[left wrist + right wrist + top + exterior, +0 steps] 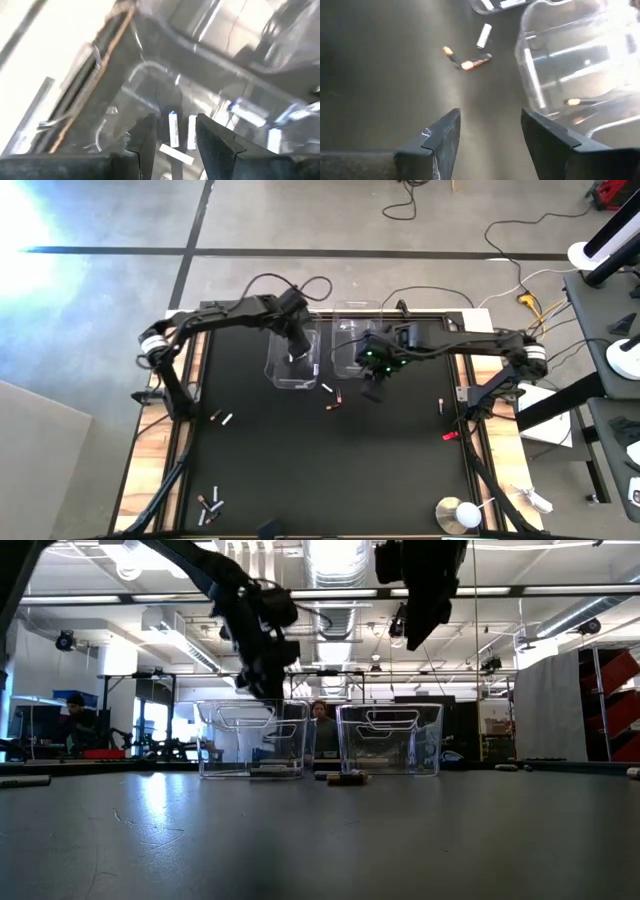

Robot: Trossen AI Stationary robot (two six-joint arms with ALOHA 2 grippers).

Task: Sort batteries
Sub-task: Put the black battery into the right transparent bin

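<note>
No brand, label or writing can be read on anything here

The left arm reaches from the bench's left edge across to the left clear plastic bin (293,360), its wrist bent down so that the left tool (172,137) hangs over the bin's open top. Its two dark fingers (145,140) stand apart with nothing between them. Inside this bin, silvery-white cylindrical batteries (173,129) lie on the floor, two side by side and one crosswise near them

The right arm stretches in from the right edge, elbow out, with the right tool (490,132) held above the black bench (300,470) just beside the right clear plastic bin (352,350). Its fingers are parted and grip nothing. In this bin lies a dark battery with a copper end (580,101)

On the bench between and in front of the bins lie one silvery-white battery (484,35) and two dark copper-ended batteries (475,63), the dark pair touching in a V. More batteries are scattered well apart: a pair (221,418) near the left side, a cluster (209,502) at the near left corner, and one (440,404) towards the right edge
</note>
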